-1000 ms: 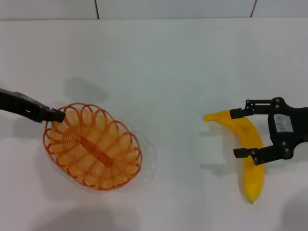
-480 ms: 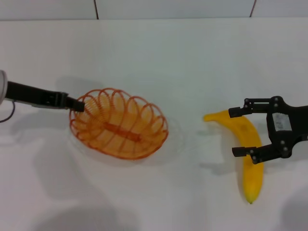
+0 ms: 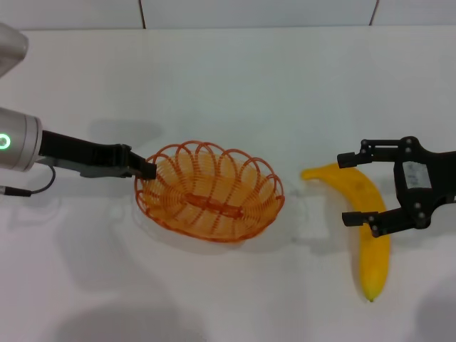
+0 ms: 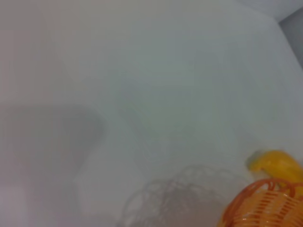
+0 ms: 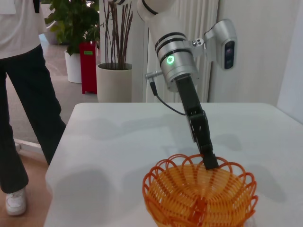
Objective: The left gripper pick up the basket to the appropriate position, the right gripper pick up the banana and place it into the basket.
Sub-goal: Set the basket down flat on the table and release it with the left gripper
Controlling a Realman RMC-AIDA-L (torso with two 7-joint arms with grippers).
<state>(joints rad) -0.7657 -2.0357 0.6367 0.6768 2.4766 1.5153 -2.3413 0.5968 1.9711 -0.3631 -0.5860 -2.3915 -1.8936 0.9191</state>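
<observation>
While the black two-fingered left gripper [image 3: 144, 169] sits at the left middle of the head view, we see its fingers pinched together on the left rim of the oval orange wire basket [image 3: 211, 191], which lies in the centre of the frame with its looped rim and flat woven base showing. From the right wrist view we find the same claw [image 5: 209, 161] biting the far rim of the basket [image 5: 200, 193], the arm rising behind it with a green ring light. At the right of the head view, the black right gripper [image 3: 354, 189] with its white label has its fingers spread apart, one on each side of the large curved yellow banana [image 3: 365, 222]; we cannot tell whether they touch it. That banana lies on the white table [image 3: 235, 85], a little apart from the basket, its pointed end toward the lower right. In the left wrist view, the basket rim [image 4: 262, 205] and one banana tip [image 4: 277, 164] appear at the lower right.
</observation>
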